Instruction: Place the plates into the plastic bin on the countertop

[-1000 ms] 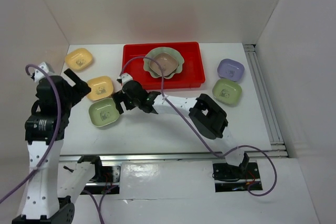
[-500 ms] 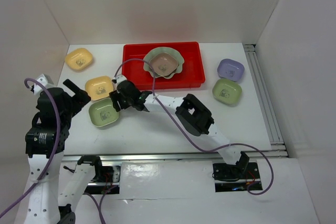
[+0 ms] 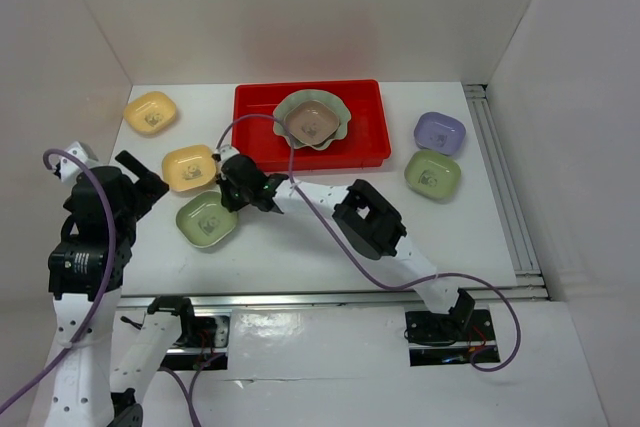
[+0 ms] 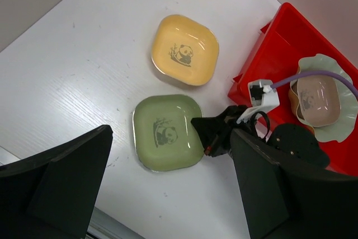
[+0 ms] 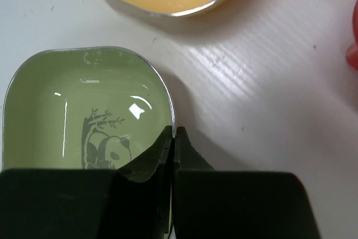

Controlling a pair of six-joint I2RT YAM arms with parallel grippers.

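Note:
A light green plate point(image 3: 205, 219) with a panda print lies on the white countertop point(image 3: 300, 247). My right gripper point(image 3: 232, 199) is shut on its right rim point(image 5: 173, 135), one finger inside the dish and one outside. Beside it lies a yellow plate point(image 3: 190, 167), with a second yellow plate point(image 3: 151, 113) farther back. The red plastic bin point(image 3: 255, 137) holds the large pale-green scalloped plate point(image 3: 338, 115) with a brownish-pink plate point(image 3: 310, 123) inside it. My left gripper point(image 4: 168, 194) hangs open above the green plate point(image 4: 166, 132), holding nothing.
A lavender plate point(image 3: 439, 132) and another green plate point(image 3: 432, 174) sit right of the bin. A metal rail point(image 3: 500, 187) runs along the right edge. White walls enclose the back and sides. A purple cable point(image 3: 300, 162) loops over the right arm.
My right gripper closed on the green plate's rim, and the plate shifted slightly toward the front. The left arm drew back a little to the left.

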